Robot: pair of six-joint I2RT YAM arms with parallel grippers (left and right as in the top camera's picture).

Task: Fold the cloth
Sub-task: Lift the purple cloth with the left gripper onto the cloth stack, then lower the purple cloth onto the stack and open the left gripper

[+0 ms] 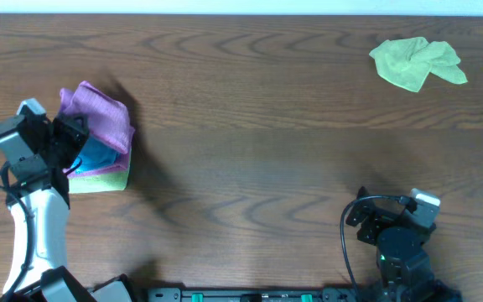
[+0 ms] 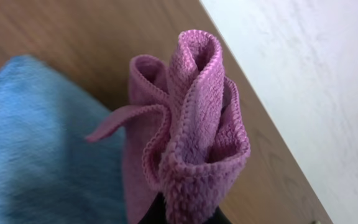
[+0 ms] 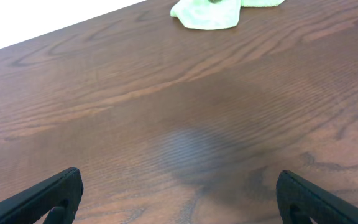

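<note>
Left gripper (image 1: 73, 141) is clamping the bunched purple cloth (image 2: 191, 124), seemingly by a fold, over the blue cloth (image 2: 36, 143). Laying it down flat there is looking wise.

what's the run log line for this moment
left jaws: shut on purple cloth, bunched | right jaws: open, empty | blue cloth: underneath

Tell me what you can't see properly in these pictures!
- Left pincer: shut on the purple cloth, whose bunched folds hide its tips in the left wrist view.
- Blue cloth: mostly covered by the purple cloth overhead; blurred in the left wrist view.
- Crumpled green cloth: cut off by the top edge, right wrist view.
- Right pincer: open, fingers cut off by the bottom edge, same view.
</note>
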